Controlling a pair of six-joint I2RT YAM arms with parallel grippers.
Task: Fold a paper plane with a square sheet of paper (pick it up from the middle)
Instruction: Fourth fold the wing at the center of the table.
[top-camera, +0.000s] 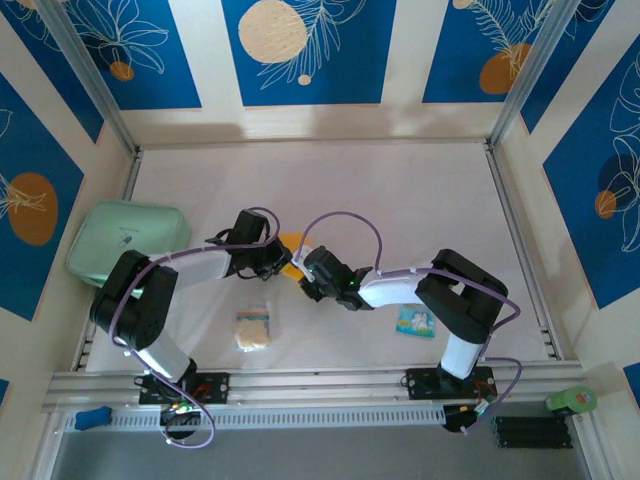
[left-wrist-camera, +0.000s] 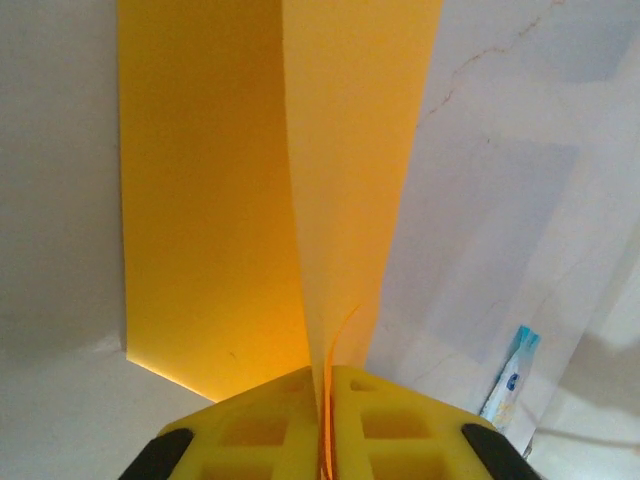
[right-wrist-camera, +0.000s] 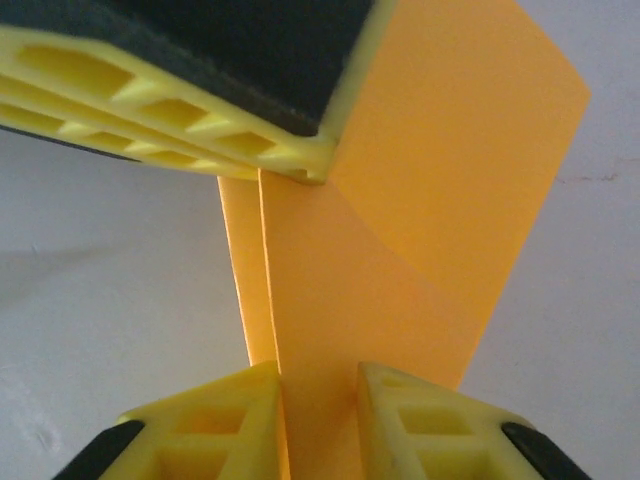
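Left gripper (left-wrist-camera: 325, 375) is clamping the folded square sheet of paper (left-wrist-camera: 210, 200) edge-on. Right gripper (right-wrist-camera: 318, 370) is sitting with fingers apart, a paper band running between them.

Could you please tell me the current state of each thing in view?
square sheet of paper: folded, layers standing up.
left hand: shut on the square sheet of paper.
right hand: fingers apart, paper between them.
packet: lying flat, untouched.
spongy square: lying flat, untouched.
green case: closed.
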